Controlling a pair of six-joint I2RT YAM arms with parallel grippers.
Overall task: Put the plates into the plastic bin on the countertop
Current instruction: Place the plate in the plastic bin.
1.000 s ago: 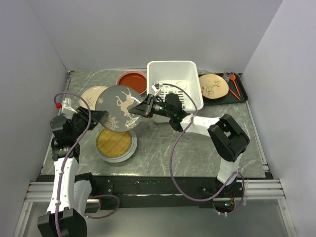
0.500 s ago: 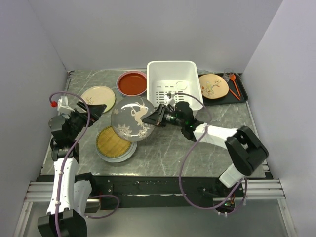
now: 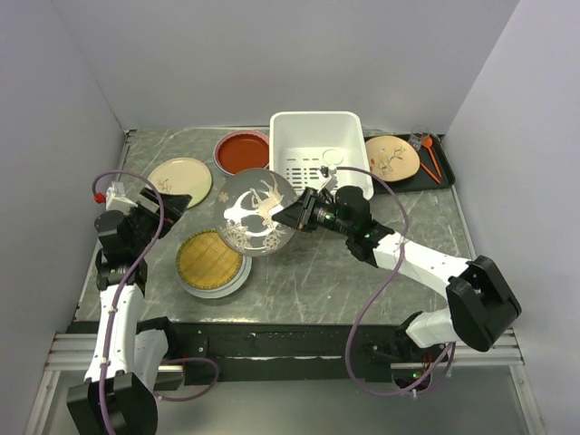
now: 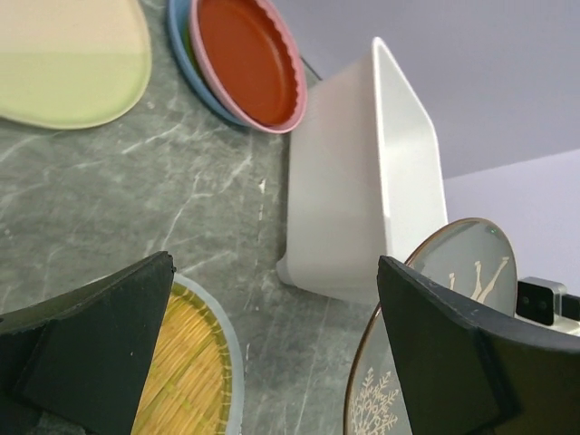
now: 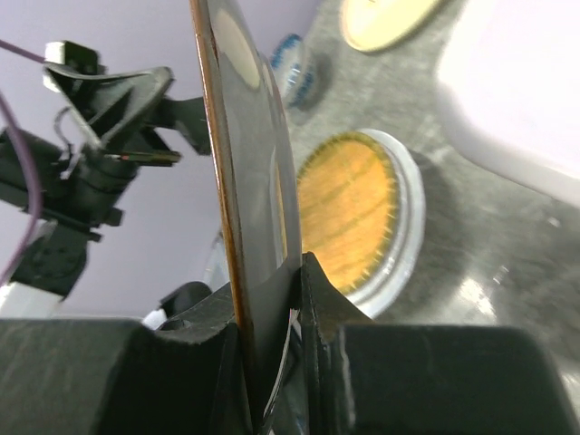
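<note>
My right gripper (image 3: pixel 292 216) (image 5: pixel 272 281) is shut on the rim of the dark plate with the gold deer (image 3: pixel 256 213) (image 5: pixel 249 163) and holds it tilted above the countertop (image 3: pixel 308 272), in front of the left corner of the white plastic bin (image 3: pixel 319 154). My left gripper (image 3: pixel 168 207) (image 4: pixel 276 353) stands open to the left, apart from that plate (image 4: pixel 462 263). A yellow lattice plate (image 3: pixel 213 263) (image 4: pixel 186 381) lies below it. A red plate (image 3: pixel 243 151) on a pink and a blue one, and a cream plate (image 3: pixel 179 177), lie at the back left.
A black tray (image 3: pixel 433 179) right of the bin carries a cream plate with a branch (image 3: pixel 391 157) and an orange utensil (image 3: pixel 428 147). A small blue patterned bowl (image 5: pixel 294 68) shows past the held plate. Walls close in the back and both sides.
My left gripper has let go of the dark plate, opened wide and drawn back to the left. The right arm has carried the plate to the right, nearer the bin.
</note>
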